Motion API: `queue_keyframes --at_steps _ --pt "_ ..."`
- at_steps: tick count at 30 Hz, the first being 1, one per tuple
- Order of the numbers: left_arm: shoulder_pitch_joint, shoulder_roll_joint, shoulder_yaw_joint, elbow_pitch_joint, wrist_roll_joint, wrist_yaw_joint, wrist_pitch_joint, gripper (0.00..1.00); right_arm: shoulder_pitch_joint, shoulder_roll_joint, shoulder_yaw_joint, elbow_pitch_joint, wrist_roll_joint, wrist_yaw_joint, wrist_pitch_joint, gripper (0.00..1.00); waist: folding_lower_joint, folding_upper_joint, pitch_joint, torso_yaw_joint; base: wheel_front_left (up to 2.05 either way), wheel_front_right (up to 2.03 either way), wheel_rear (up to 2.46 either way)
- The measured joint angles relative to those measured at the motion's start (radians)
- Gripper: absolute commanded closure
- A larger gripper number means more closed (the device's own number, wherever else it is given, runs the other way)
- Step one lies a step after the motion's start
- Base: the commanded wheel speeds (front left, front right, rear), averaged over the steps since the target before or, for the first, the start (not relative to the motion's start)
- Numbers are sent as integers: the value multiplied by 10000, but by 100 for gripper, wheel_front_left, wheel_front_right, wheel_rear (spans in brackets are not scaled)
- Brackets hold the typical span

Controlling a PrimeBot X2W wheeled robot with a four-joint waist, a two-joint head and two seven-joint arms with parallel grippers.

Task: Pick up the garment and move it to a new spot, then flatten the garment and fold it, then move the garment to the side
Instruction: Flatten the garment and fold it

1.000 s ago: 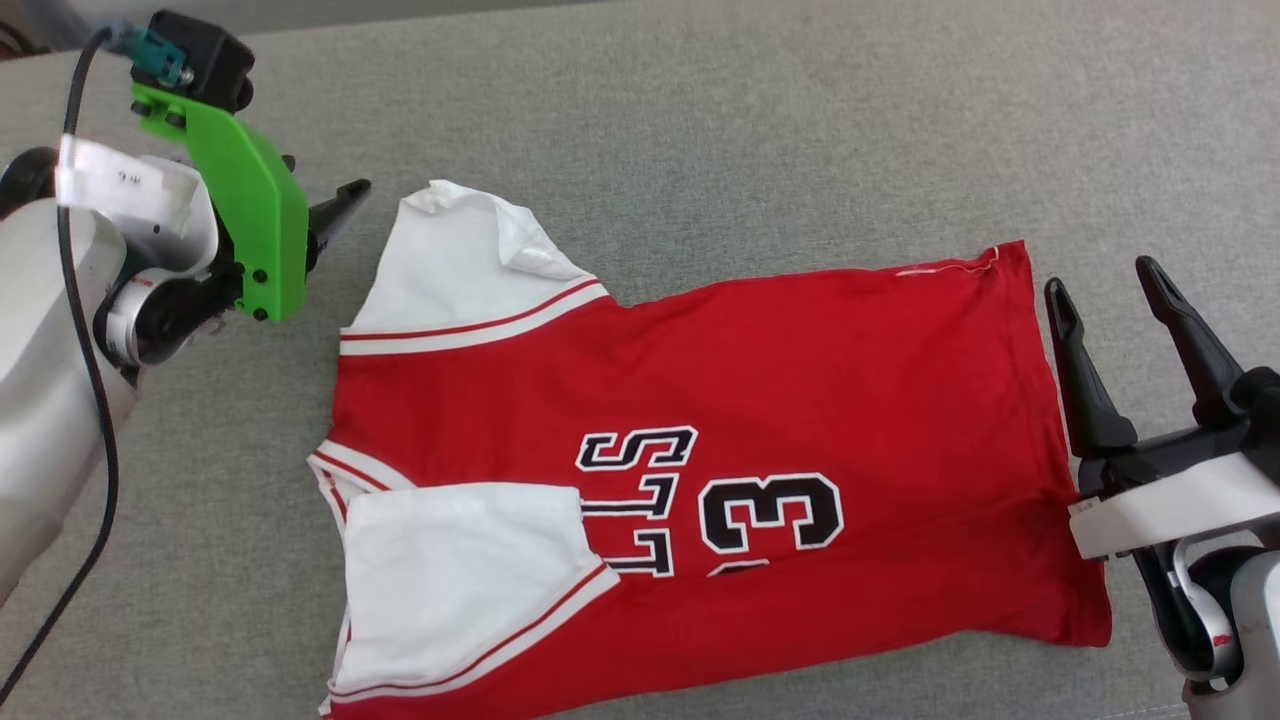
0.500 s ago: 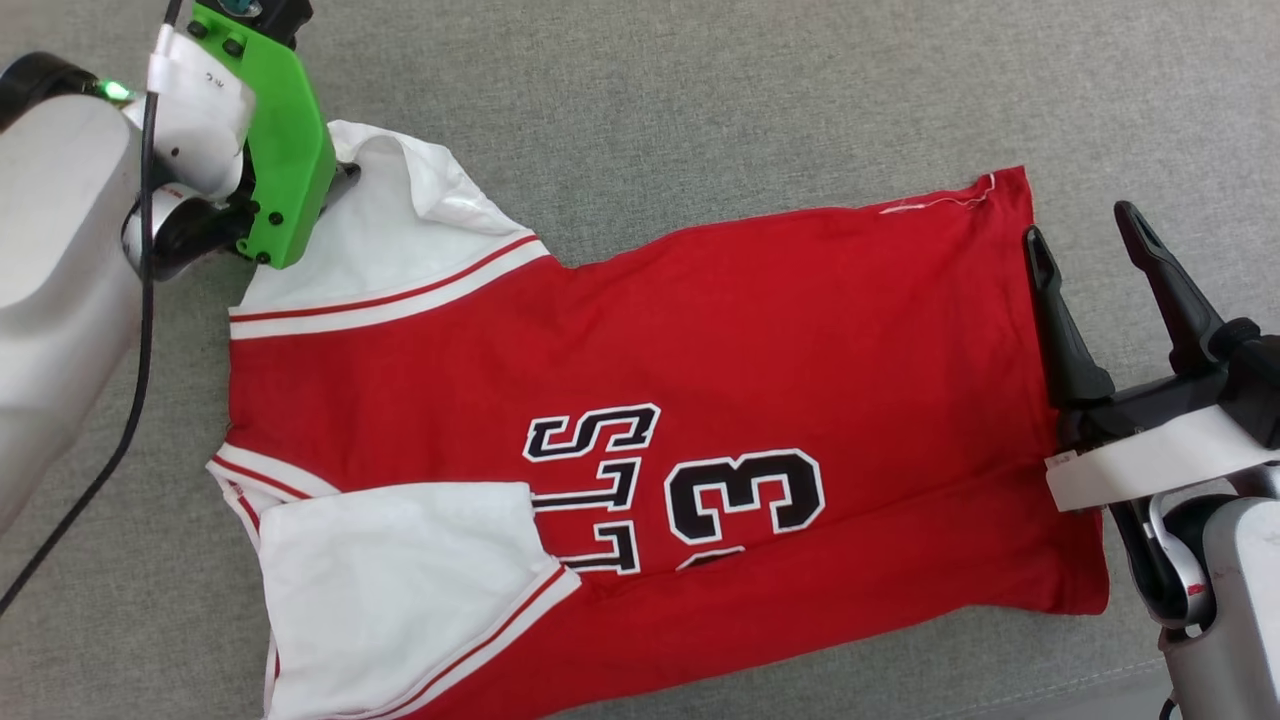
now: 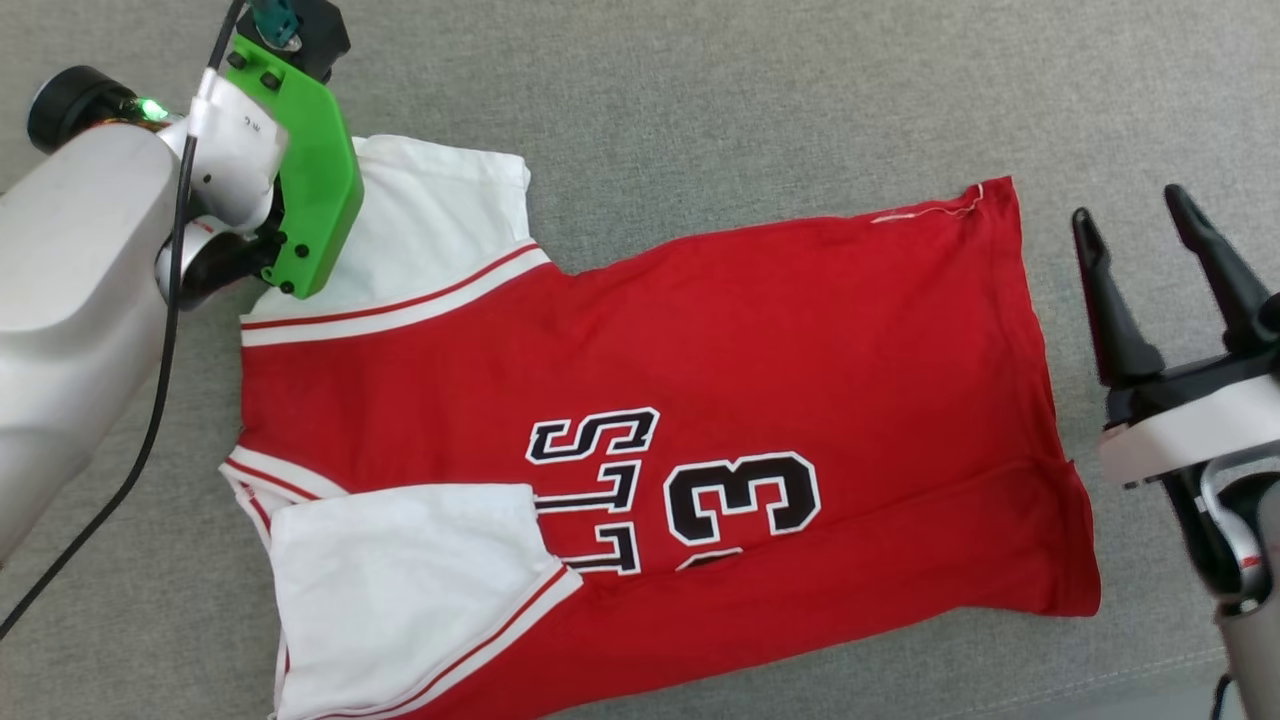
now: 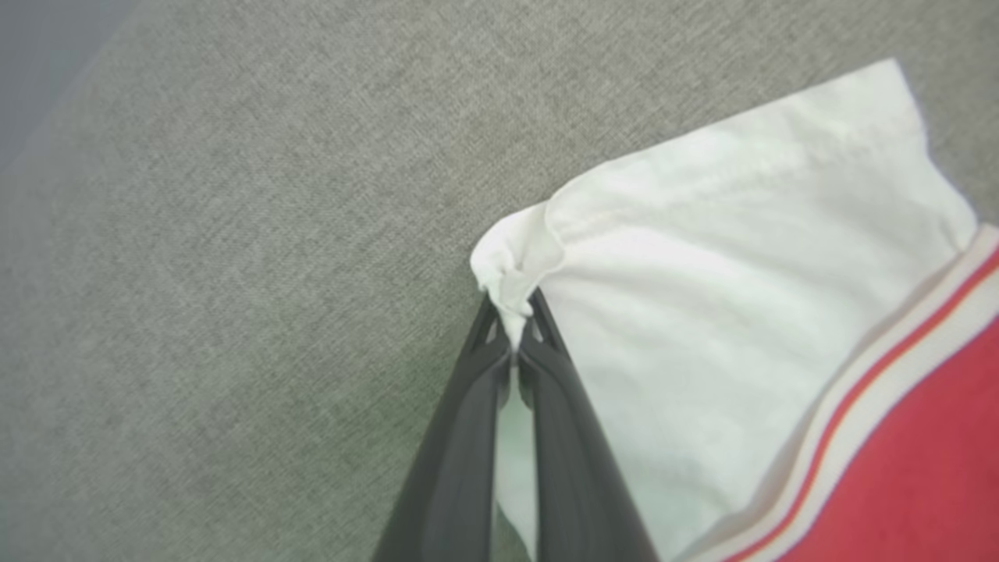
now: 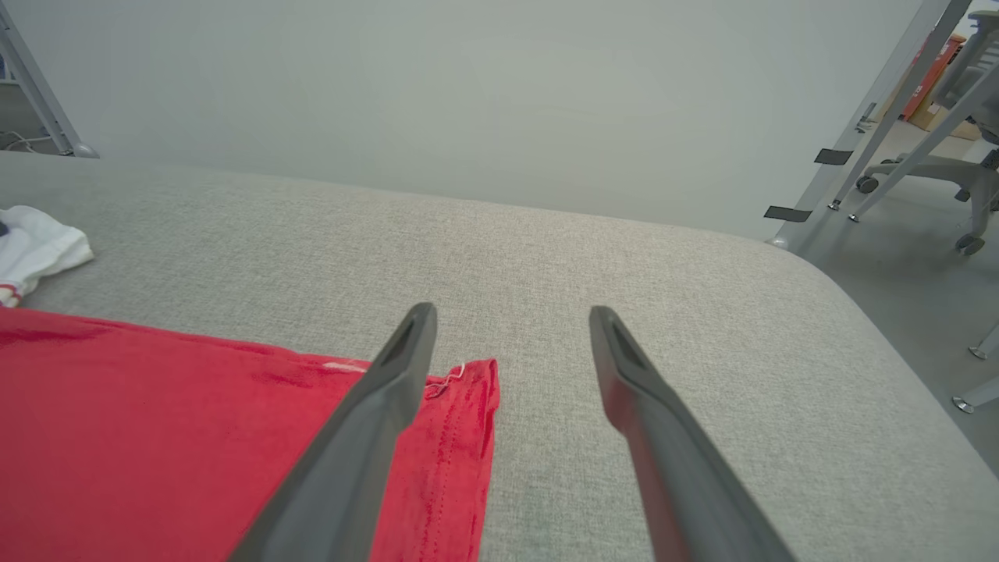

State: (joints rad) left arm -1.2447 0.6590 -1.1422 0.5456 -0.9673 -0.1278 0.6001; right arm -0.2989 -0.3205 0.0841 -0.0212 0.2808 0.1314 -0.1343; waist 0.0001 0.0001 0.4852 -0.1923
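The garment [image 3: 760, 350], a red jersey with white sleeves and black letters and a number, lies spread on the grey padded surface [image 3: 700, 110], collar to the left. In the left wrist view my left gripper [image 4: 513, 328] is shut on the bunched corner of the far white sleeve [image 4: 702, 257]. From the head camera its fingers are hidden behind the green wrist bracket [image 3: 310, 190] at that sleeve [image 3: 440, 220]. My right gripper [image 3: 1128, 204] stands open just right of the garment's hem, touching nothing. Its wrist view shows the gripper [image 5: 511, 312] open above the red hem corner [image 5: 468, 406].
The near white sleeve [image 3: 400, 590] lies folded over the garment's front. The padded surface's rounded right edge [image 5: 882, 336] drops to the floor. Metal frame legs [image 5: 874, 125] and an office chair [image 5: 936, 172] stand there. A cable [image 3: 130, 470] hangs from my left arm.
My left gripper has reached the far sleeve and shut on its corner. The sleeve's turned-over corner now lies spread flat. My right gripper has drawn away to the right, off the hem.
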Motion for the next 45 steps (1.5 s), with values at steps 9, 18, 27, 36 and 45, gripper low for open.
queue_keyframes --at_steps 9,18,27,36,45 --pt "151 -6 -40 -709 19 0 -1453 100 -1138 -2305 823 433 1413 0 2468 0 -1 0 -736 536 0 0 0" --pt "246 -113 -58 -1785 259 140 -1996 100 -2398 -4036 2732 955 3925 0 6370 0 -2 0 -1040 1357 0 0 0" --pt "240 -228 -61 -2426 520 326 -2123 100 -3620 -4625 4042 1862 4721 0 8184 0 -2 0 -656 1869 0 0 0" --pt "142 -247 -12 -2587 579 355 -2293 100 -4312 -4219 5039 3298 4700 -2 7973 0 -2 -1 -166 2115 0 0 0" --pt "133 -249 2 -2408 596 353 -2491 100 -4479 -4261 5517 3801 5323 -13 7102 100 -2 -1 -125 2098 0 0 0"
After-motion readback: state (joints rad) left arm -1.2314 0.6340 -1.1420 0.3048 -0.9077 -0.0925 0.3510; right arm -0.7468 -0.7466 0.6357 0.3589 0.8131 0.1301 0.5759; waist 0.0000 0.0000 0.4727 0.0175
